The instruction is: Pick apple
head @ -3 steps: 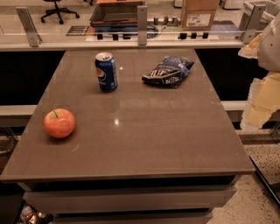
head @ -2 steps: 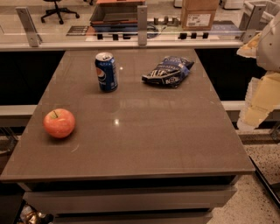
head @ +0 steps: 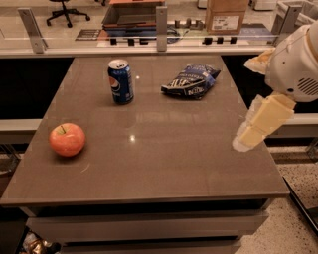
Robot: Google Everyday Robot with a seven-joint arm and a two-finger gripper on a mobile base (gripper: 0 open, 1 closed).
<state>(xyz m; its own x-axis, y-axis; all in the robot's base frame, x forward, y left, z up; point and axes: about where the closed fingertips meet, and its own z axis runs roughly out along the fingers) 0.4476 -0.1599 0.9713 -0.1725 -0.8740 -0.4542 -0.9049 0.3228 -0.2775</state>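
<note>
The apple (head: pixel 67 139) is round and red-orange with a short stem. It sits on the grey-brown table (head: pixel 164 158) near the left edge, towards the front. My gripper (head: pixel 248 138) is cream-coloured and hangs from the white arm at the right. It points down and left over the table's right edge, far from the apple, and holds nothing that I can see.
A blue soda can (head: pixel 120 81) stands at the back left of the table. A crumpled blue chip bag (head: pixel 190 82) lies at the back right. A glass-panelled rail (head: pixel 160 25) runs behind the table, with a cardboard box (head: pixel 226 15) beyond it.
The arm and gripper have moved left, from beside the table to over its right edge. The apple, can and bag have not moved.
</note>
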